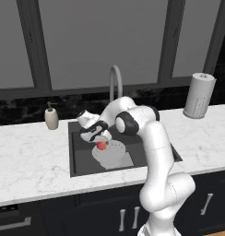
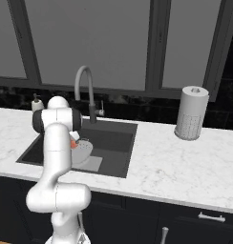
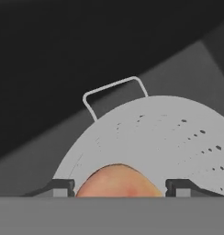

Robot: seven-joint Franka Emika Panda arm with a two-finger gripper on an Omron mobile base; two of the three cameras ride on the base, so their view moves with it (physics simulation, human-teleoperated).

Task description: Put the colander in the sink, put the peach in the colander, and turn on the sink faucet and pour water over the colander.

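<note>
Colander sits white and round inside the sink, low in the dark basin and resting on or just above the light grey drain plate; from my hand view its dotted inner wall curves up ahead of me, with its thin wire rim handle on the far side. My claw hangs over the colander with the peach between its two dark fingertips, which stand wide, one on each side of the fruit; they seem to have hold of the peach, though I cannot tell for sure that the pads touch its skin. Peach shows red-orange with a paler patch, just above the colander's bowl. Behind the sink the sink faucet arches up grey and slim from a dark base. My surface is white marble with faint grey veining, running wide on both sides of the basin; a small beige soap dispenser stands on it left of the sink, and a tall pale paper towel roll stands well off to the right. Dark-framed windows fill the wall behind, above a black backsplash, and dark cabinet fronts with pale handles run below the surface
</note>
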